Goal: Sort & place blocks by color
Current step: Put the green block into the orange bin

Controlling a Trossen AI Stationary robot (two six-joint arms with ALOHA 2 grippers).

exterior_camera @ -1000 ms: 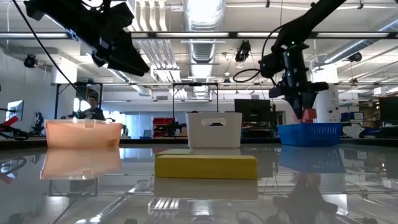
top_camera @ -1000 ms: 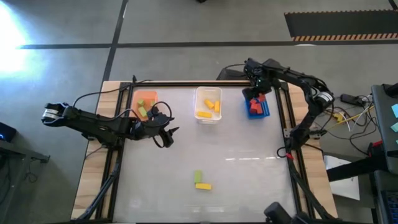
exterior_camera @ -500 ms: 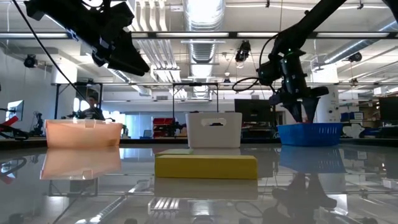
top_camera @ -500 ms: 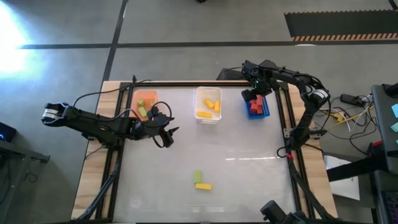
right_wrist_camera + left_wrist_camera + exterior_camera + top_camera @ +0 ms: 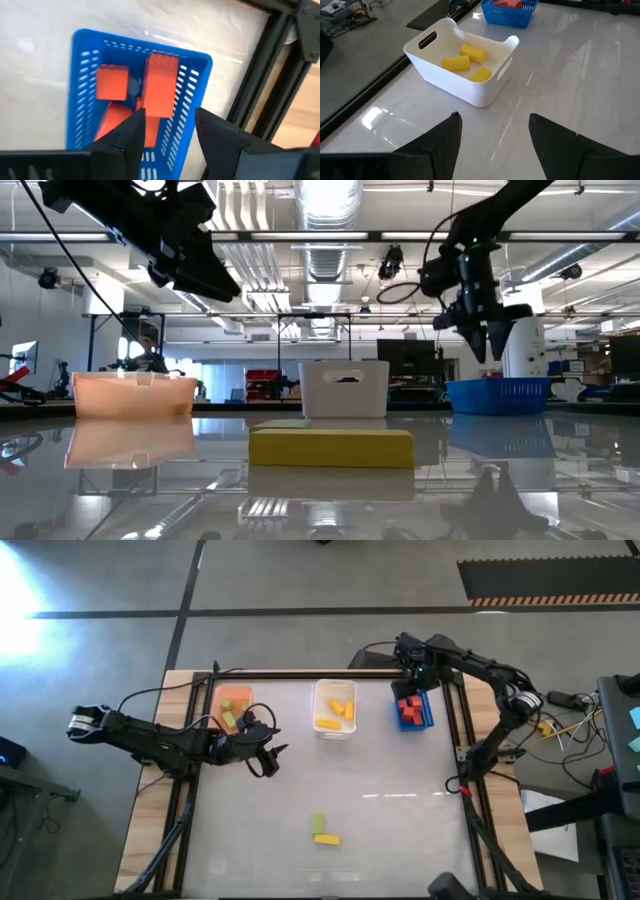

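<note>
The right gripper point(image 5: 167, 127) hangs above the blue bin point(image 5: 425, 712), fingers apart and empty, since the red blocks point(image 5: 161, 85) already lie inside. The left gripper point(image 5: 492, 130), spread wide and empty, waits beside the orange bin point(image 5: 215, 700), facing the white bin point(image 5: 422, 60) of yellow blocks point(image 5: 456, 62). The high and low views show a green block point(image 5: 318, 824) and a yellow block point(image 5: 326, 839) unsorted near the table's front edge; the wrist views miss them

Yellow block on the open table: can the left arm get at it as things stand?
Probably yes. The left gripper is open and empty; the yellow block lies on bare table with only a green block touching it, nothing between.
</note>
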